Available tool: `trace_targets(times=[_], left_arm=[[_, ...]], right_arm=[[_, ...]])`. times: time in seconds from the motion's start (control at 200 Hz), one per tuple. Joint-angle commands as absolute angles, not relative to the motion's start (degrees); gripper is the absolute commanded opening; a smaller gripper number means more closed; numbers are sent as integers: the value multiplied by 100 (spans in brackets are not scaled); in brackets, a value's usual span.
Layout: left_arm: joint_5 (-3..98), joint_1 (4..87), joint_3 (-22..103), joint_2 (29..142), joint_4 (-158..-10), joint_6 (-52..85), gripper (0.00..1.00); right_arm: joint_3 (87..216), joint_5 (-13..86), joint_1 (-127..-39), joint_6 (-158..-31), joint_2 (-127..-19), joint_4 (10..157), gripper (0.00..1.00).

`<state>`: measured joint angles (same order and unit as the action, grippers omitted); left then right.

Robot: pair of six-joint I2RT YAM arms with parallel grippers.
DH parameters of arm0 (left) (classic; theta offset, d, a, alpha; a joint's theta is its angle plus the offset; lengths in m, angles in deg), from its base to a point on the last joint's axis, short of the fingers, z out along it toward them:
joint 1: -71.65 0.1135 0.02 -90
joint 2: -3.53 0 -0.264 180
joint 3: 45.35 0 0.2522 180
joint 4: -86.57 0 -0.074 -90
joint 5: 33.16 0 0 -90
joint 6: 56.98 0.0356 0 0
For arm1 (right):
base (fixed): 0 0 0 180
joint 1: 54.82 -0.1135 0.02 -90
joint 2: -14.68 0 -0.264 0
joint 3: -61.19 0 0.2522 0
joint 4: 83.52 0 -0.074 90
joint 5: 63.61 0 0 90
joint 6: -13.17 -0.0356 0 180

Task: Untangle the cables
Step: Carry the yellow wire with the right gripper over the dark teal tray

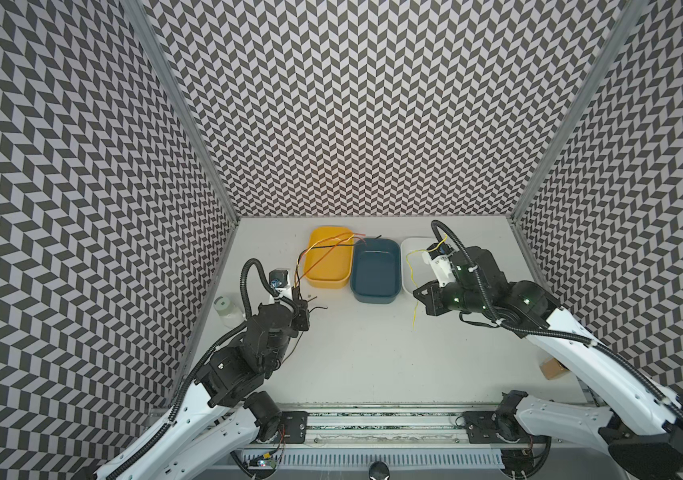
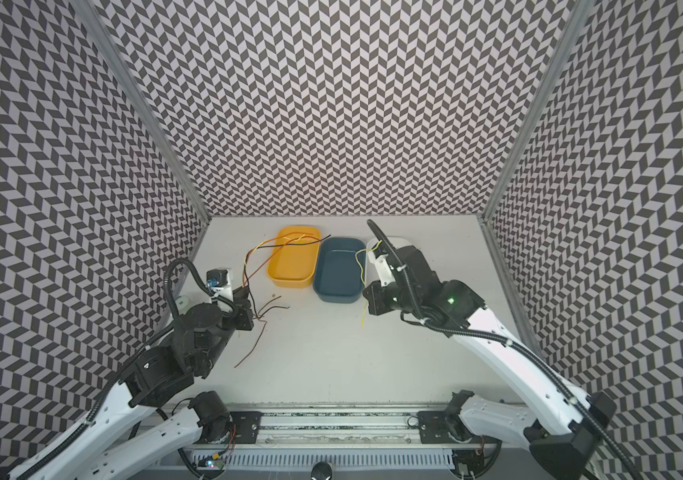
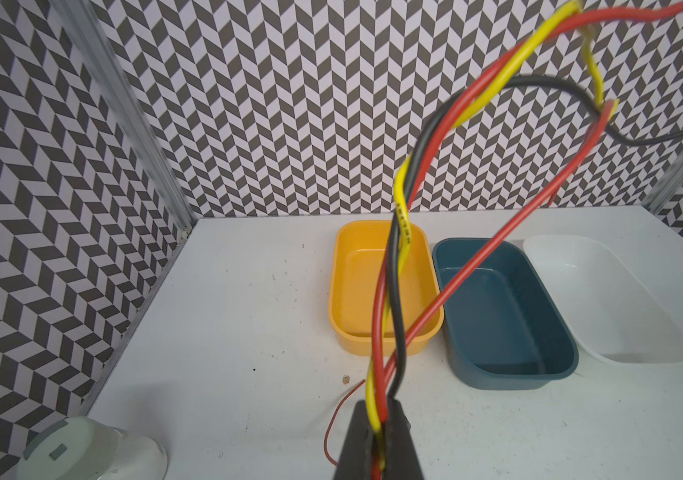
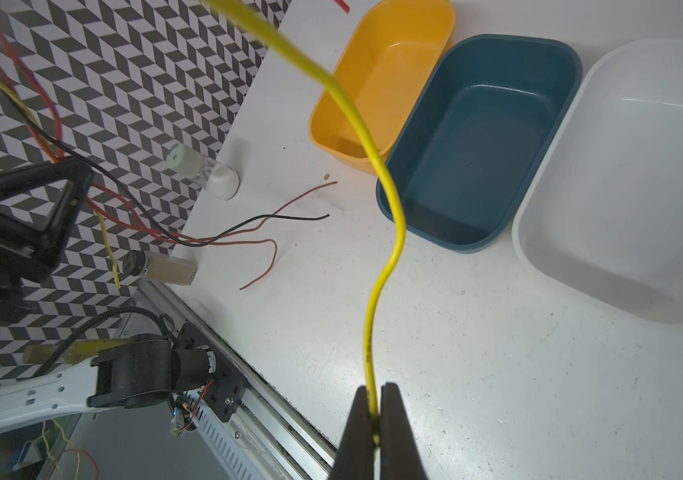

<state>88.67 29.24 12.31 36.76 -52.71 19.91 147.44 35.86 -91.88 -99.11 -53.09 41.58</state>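
1. Left wrist view: nearest the lens, the left pincer (image 3: 378, 409) is clamped on a twisted bundle of thin red, yellow and black cables (image 3: 391, 266) rising above the white counter (image 3: 248, 332). Pulling on them while so wound could tighten the twist or slide one strand out.
2. Right wrist view: the right pincer (image 4: 375, 395) pinches a single thin yellow cable (image 4: 389, 249), held in the air near the dark blue plastic tub (image 4: 456, 243) and seemingly free of the bundle. So slim a grip may slip.
3. In both top views the bundle arcs over the yellow plastic tub (image 1: 327, 282); its loose tails (image 2: 277, 308) lie on the counter. A tail could snag a rim and drag the tub.
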Motion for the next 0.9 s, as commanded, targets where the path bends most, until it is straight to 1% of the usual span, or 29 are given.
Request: trace_targets(times=[0.0, 0.1, 0.13, 0.225, 0.356, 0.471, 0.641, 0.786, 0.896], left_arm=[[9392, 2948, 1162, 3387, -5639, 1975, 0], [9751, 2959, 1048, 3113, -5755, 1958, 0], [9768, 2963, 1005, 2874, -5804, 1957, 0], [9775, 2963, 884, 2638, -5961, 2025, 0], [9819, 2976, 903, 2645, -5945, 2047, 0], [9742, 2979, 945, 2707, -5893, 2019, 0], [9741, 3004, 926, 2643, -5919, 2045, 0], [9746, 3016, 893, 2570, -5950, 2045, 0], [9739, 3016, 878, 2559, -5963, 2054, 0]], right_arm=[[15081, 4015, -9126, -9748, -5755, 4497, 0], [15440, 4286, -9044, -9780, -6321, 4660, 0], [15582, 4404, -9037, -9774, -6523, 4689, 0], [16031, 4636, -9033, -9792, -7155, 4862, 0], [16804, 5132, -9033, -9953, -8122, 5098, 0], [17764, 5336, -9033, -10105, -9079, 4890, 0], [19163, 5321, -9033, -10269, -10389, 4407, 0], [19890, 5355, -9044, -10581, -11128, 4435, 0], [20731, 5281, -9059, -10597, -11712, 4128, 0]])
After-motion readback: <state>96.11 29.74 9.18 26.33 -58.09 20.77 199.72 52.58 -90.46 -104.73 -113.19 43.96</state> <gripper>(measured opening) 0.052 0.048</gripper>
